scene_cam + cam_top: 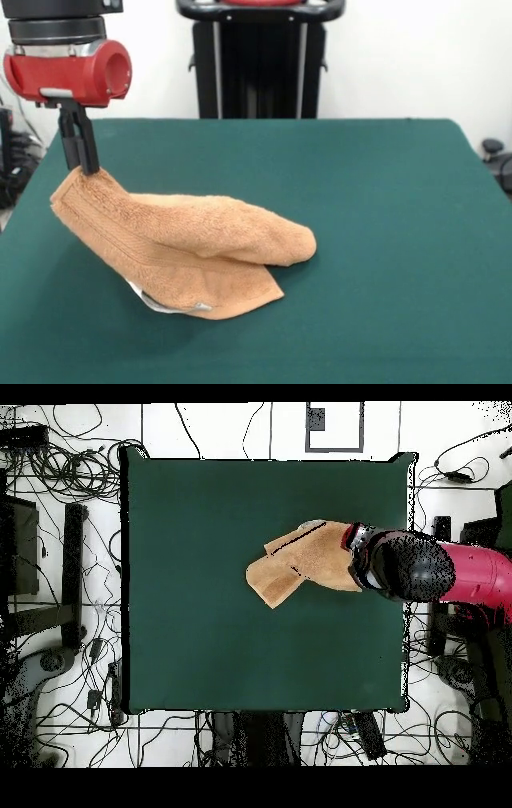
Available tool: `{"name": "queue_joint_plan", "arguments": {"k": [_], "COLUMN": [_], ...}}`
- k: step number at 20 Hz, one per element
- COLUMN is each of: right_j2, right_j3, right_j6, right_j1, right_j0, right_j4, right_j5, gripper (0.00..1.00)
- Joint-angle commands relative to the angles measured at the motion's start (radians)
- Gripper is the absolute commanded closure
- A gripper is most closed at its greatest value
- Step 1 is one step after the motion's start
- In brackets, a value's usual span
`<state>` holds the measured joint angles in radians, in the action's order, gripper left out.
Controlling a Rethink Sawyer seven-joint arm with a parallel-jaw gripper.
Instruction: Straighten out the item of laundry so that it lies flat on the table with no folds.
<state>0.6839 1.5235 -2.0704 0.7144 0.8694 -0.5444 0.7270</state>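
The light orange-tan terry towel lies folded and bunched on the left part of the dark green table. Its left end is lifted off the table. My gripper hangs from the red arm at the upper left and is shut on that raised end. A woven border band runs down the lifted side and a small white tag sticks out at the lower edge. In the overhead view the towel lies near the table's right edge, and the arm covers the gripper and the held end.
The robot's black pedestal stands behind the table's far edge. Cables and equipment lie on the floor around the table. The table is far wider than the towel.
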Motion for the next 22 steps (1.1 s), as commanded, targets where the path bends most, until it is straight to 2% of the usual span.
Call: {"name": "queue_joint_plan", "arguments": {"k": [1,5,14,22], "right_j2": [0.106,0.115,0.148,0.176], "right_j3": [0.1,0.09,0.109,0.105], "right_j6": [0.312,0.294,0.286,0.291], "right_j1": [-0.026,-0.025,0.039,0.106], "right_j0": [-0.022,-0.022,-0.006,0.001], "right_j4": [-0.049,-0.042,0.0,0.067], "right_j5": [-0.003,0.003,0.052,0.16], "gripper": [1.0,1.0,1.0,1.0]}}
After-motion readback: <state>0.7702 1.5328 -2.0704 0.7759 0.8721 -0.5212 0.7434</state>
